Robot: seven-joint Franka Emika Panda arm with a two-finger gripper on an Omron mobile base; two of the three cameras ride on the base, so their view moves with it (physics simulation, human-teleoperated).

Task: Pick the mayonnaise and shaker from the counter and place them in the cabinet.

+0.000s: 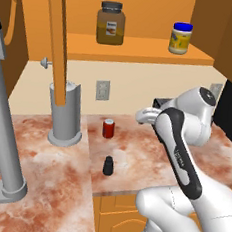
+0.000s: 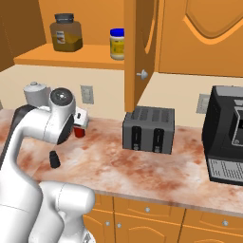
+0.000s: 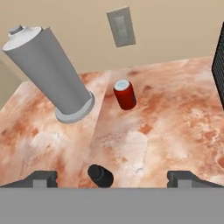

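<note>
Two fingertips of the gripper [image 3: 112,177] spread wide with nothing held, shaker [image 3: 100,175] seen upright on the counter [image 3: 175,127] between them, nearer the left tip, red can [image 3: 124,94] at twelve o'clock beyond it, mayonnaise [image 1: 180,38] already set on the cabinet [image 1: 144,50] shelf beside the amber jar [image 1: 111,23].

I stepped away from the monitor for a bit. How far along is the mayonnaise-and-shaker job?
Roughly half done. The mayonnaise already stands on the cabinet shelf, right of the amber jar. The shaker is still on the counter, in front of the red can. In the hand view the gripper is open and empty, with the shaker low between its fingertips. Left: grasp the shaker and shelve it.
</note>
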